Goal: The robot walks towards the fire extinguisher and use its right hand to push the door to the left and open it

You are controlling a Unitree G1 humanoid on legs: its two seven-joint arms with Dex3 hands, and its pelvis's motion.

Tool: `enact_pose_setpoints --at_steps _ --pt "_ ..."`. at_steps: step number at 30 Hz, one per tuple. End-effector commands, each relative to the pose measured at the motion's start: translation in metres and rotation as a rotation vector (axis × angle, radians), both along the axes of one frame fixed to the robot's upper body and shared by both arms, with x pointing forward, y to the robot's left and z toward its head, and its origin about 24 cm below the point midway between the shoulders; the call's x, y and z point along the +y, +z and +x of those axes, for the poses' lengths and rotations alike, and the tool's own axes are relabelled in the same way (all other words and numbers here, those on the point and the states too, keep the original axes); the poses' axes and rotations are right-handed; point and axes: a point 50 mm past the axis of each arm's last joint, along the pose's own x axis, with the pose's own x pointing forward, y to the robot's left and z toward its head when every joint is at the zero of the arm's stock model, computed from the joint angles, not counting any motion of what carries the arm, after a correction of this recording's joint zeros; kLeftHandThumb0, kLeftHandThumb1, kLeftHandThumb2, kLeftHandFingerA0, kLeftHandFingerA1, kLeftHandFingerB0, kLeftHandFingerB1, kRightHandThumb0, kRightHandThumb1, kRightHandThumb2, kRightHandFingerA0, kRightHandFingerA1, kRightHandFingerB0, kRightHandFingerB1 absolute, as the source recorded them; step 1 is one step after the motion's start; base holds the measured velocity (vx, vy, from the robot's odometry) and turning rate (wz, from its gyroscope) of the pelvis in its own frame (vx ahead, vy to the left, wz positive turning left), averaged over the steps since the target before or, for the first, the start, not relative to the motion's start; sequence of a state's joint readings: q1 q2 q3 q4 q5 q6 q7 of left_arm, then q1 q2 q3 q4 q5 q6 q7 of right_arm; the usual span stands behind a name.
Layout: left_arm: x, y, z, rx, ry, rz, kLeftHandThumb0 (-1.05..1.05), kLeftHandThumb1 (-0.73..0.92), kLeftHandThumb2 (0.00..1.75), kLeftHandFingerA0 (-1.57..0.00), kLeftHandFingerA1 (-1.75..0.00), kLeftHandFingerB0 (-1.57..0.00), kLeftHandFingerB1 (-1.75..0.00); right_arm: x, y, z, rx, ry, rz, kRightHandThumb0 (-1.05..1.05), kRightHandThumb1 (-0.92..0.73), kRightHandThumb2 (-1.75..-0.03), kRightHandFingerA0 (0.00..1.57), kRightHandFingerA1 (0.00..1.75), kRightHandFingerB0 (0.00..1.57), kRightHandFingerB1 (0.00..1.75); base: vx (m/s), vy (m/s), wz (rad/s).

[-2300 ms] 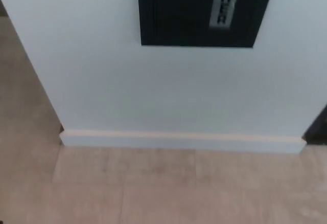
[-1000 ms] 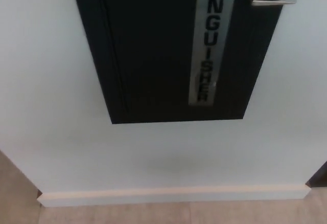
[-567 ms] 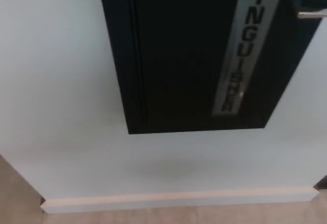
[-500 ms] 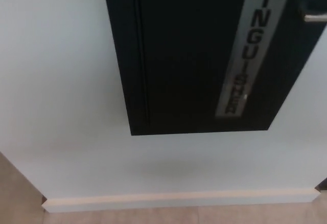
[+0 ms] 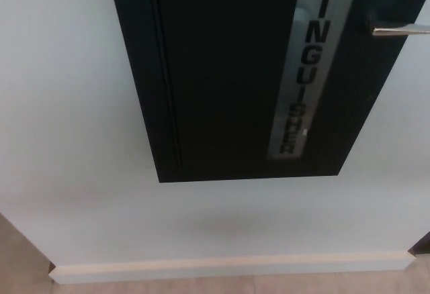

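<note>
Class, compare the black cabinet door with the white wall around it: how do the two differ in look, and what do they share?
The black cabinet door is dark, while the white wall is pale. The door carries a silver lettered strip and a metal handle; the wall is plain. The wall ends below in a baseboard; the door stops well above it. Both are flat, upright surfaces.

A pale, smooth wall (image 5: 74,139) fills most of what I see. A cream skirting board (image 5: 228,267) runs along its foot, with beige floor (image 5: 20,257) showing at the near left corner.
</note>
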State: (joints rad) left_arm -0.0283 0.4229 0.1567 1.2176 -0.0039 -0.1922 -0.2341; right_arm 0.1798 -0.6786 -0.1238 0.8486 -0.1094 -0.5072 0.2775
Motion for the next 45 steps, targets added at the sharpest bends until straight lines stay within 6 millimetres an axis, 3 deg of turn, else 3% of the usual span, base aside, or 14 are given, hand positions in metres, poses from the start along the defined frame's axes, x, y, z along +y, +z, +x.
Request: enact_pose_setpoints --at_steps 1,11,20,21,22,26,27,28,38,39,40,41,44,45 --pt "0.004 0.004 0.002 -0.021 -0.005 0.031 -0.57 0.55 0.56 -0.34 -0.62 -0.36 -0.41 -0.008 0.005 -0.006 0.059 -0.016 -0.077 -0.68 -0.48 -0.83 0.28 0.49 0.21 0.43 0.0 0.0 0.0" --pt "0.009 0.005 -0.005 -0.009 0.02 0.041 -0.59 0.55 0.57 -0.39 -0.62 -0.4 -0.39 0.009 0.012 0.014 0.046 0.08 -0.022 -0.62 -0.59 -0.58 0.43 0.42 0.29 0.31 0.0 0.0 0.0" --pt "0.01 0.005 -0.001 -0.005 0.047 0.044 -0.56 0.53 0.56 -0.48 -0.63 -0.4 -0.38 0.026 0.052 0.047 0.014 0.207 -0.05 -0.65 -0.62 -0.6 0.53 0.44 0.34 0.31 0.0 0.0 0.0" --pt "0.008 0.006 0.003 -0.017 0.019 0.036 -0.59 0.44 0.82 -0.49 -0.68 -0.31 -0.51 0.038 0.092 0.081 -0.025 0.313 -0.099 -0.63 -0.5 -0.87 0.56 0.59 0.41 0.5 0.0 0.0 0.0" --pt "0.008 0.007 0.005 -0.023 0.014 0.031 -0.59 0.44 0.82 -0.49 -0.68 -0.31 -0.51 0.044 0.107 0.091 -0.037 0.348 -0.117 -0.63 -0.5 -0.87 0.57 0.59 0.42 0.5 0.0 0.0 0.0" --pt "0.008 0.007 0.005 -0.028 0.014 0.026 -0.59 0.44 0.82 -0.49 -0.68 -0.31 -0.51 0.049 0.119 0.098 -0.039 0.367 -0.126 -0.63 -0.5 -0.87 0.57 0.59 0.42 0.5 0.0 -0.002 -0.02" --pt "0.009 0.007 0.005 -0.019 0.024 0.039 -0.54 0.56 0.57 -0.49 -0.61 -0.39 -0.39 0.062 0.143 0.11 -0.043 0.409 -0.146 -0.62 -0.5 -0.86 0.54 0.61 0.36 0.48 0.0 0.0 0.0" --pt "0.009 0.007 0.005 -0.02 0.025 0.042 -0.59 0.43 0.81 -0.4 -0.67 -0.33 -0.5 0.067 0.15 0.114 -0.039 0.424 -0.149 -0.62 -0.48 -0.84 0.52 0.61 0.32 0.46 0.0 0.0 0.0" --pt "0.011 0.009 0.003 -0.03 0.023 0.051 -0.61 0.43 0.82 -0.43 -0.7 -0.31 -0.51 0.098 0.18 0.127 -0.046 0.486 -0.154 -0.59 -0.45 -0.83 0.54 0.64 0.34 0.49 0.0 0.0 0.0" --pt "0.011 0.009 0.001 -0.03 0.02 0.054 -0.6 0.54 0.57 -0.44 -0.69 -0.38 -0.41 0.108 0.186 0.131 -0.053 0.516 -0.164 -0.59 -0.45 -0.83 0.54 0.63 0.35 0.49 0.0 0.0 0.0" --pt "0.012 0.009 0.001 -0.029 0.018 0.055 -0.6 0.54 0.57 -0.44 -0.69 -0.38 -0.41 0.111 0.187 0.132 -0.054 0.523 -0.166 -0.59 -0.45 -0.83 0.54 0.63 0.35 0.49 0.0 0.0 0.0" --pt "0.011 0.008 0.0 -0.034 0.029 0.048 -0.62 0.41 0.81 -0.43 -0.7 -0.32 -0.51 0.113 0.188 0.133 -0.057 0.535 -0.174 -0.6 -0.46 -0.83 0.54 0.63 0.36 0.49 0.0 0.0 0.0" --pt "0.011 0.008 0.0 -0.037 0.034 0.045 -0.62 0.41 0.81 -0.43 -0.7 -0.32 -0.51 0.115 0.189 0.134 -0.054 0.535 -0.177 -0.6 -0.46 -0.83 0.54 0.63 0.36 0.49 0.0 0.0 0.0" --pt "0.011 0.008 -0.001 -0.036 0.03 0.037 -0.57 0.54 0.56 -0.36 -0.67 -0.39 -0.41 0.119 0.191 0.137 -0.053 0.551 -0.189 -0.54 -0.47 -0.82 0.53 0.63 0.38 0.51 0.0 0.0 0.0"
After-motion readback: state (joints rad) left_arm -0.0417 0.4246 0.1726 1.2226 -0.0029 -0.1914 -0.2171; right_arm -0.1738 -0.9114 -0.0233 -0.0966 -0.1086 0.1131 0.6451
